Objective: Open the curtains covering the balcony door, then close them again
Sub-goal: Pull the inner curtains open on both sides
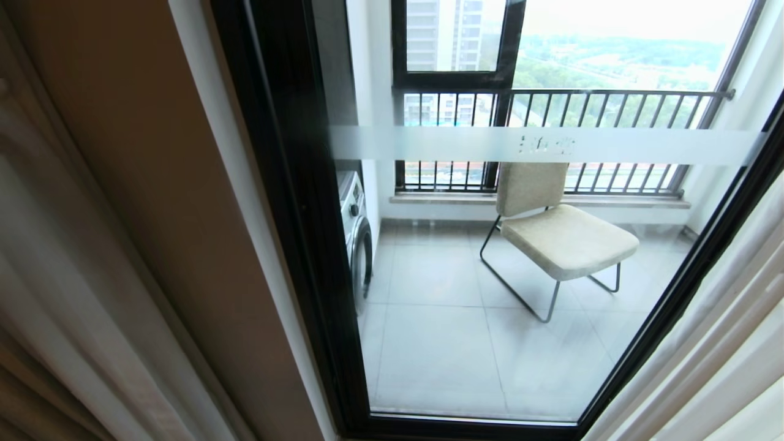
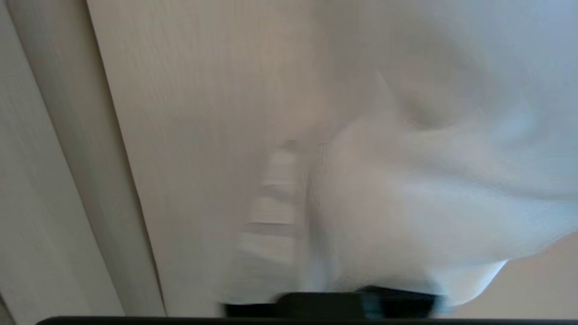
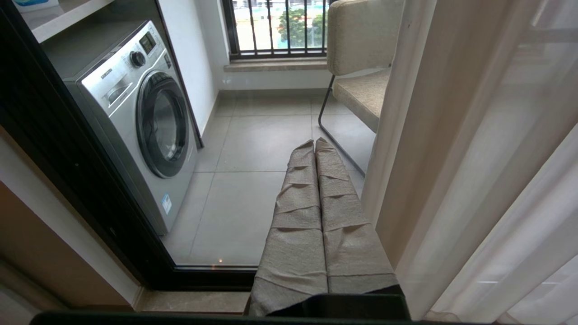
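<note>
Two layers of curtains (image 1: 92, 257) hang at either side of the head view, drawn back so that the balcony door (image 1: 490, 245) between them stands uncovered. On the left, thick beige-grey folds fill the near edge of that view, and on the right a pale fold (image 1: 723, 343) falls along the door's black frame. A frosted white band (image 1: 551, 145) with small characters crosses the glass. Through the glass show a grey tiled floor (image 1: 441, 349), a beige chair (image 1: 560, 236) on a thin metal frame, a washing machine (image 1: 358, 236) against the left wall, and a barred railing (image 1: 576, 131) at the far side, with trees and buildings beyond. Neither arm appears in the head view. The left tool (image 2: 307, 216) shows only in its own wrist view, blurred and pressed in among the curtain cloth: one ribbed pale finger (image 2: 271, 216) lies against beige fabric, while white sheer material drapes over the other side and hides it, so though the left tool is slightly parted, whether it has hold of the cloth cannot be told. The right tool (image 3: 316, 149) hangs low beside the right curtain, its two cloth-wrapped fingers (image 3: 293, 216) pressed together along their whole length with nothing between them; it points toward the lower part of the door glass, with the washing machine and chair visible beyond.
</note>
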Tool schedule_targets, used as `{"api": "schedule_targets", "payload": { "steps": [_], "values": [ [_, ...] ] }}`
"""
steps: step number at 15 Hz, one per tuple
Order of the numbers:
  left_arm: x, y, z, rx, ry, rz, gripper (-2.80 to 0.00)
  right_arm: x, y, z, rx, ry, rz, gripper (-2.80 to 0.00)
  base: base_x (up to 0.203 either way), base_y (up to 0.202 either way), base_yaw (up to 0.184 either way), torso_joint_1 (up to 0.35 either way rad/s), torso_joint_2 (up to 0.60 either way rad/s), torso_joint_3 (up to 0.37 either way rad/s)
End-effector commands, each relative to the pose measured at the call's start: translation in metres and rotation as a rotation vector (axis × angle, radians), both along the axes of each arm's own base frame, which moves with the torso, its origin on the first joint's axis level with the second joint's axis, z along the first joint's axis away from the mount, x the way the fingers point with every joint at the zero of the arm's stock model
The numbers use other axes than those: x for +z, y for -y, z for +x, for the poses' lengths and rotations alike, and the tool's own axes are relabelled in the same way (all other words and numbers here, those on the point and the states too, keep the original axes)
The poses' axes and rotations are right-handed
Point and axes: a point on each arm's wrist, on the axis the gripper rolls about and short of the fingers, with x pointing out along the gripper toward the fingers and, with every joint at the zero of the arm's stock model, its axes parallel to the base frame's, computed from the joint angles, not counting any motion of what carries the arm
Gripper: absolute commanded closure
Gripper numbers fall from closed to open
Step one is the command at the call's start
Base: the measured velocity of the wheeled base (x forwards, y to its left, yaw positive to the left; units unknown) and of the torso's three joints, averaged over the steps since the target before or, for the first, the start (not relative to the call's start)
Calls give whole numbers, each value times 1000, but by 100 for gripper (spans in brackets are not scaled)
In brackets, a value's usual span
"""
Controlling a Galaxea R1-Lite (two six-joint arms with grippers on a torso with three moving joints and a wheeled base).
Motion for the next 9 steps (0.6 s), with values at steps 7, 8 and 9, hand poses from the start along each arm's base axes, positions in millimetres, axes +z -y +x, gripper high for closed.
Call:
{"api": "schedule_targets", "payload": {
  "steps": [7,8,9],
  "values": [
    [9,11,-21,17,10,0,-280,0,0,0,0,-1,0,0,0,0,0,0,0,0],
    [8,14,-28,23,2,-8,-280,0,0,0,0,-1,0,0,0,0,0,0,0,0],
    [7,18,-35,33,-7,-17,-280,0,0,0,1,-1,0,0,0,0,0,0,0,0]
  ]
}}
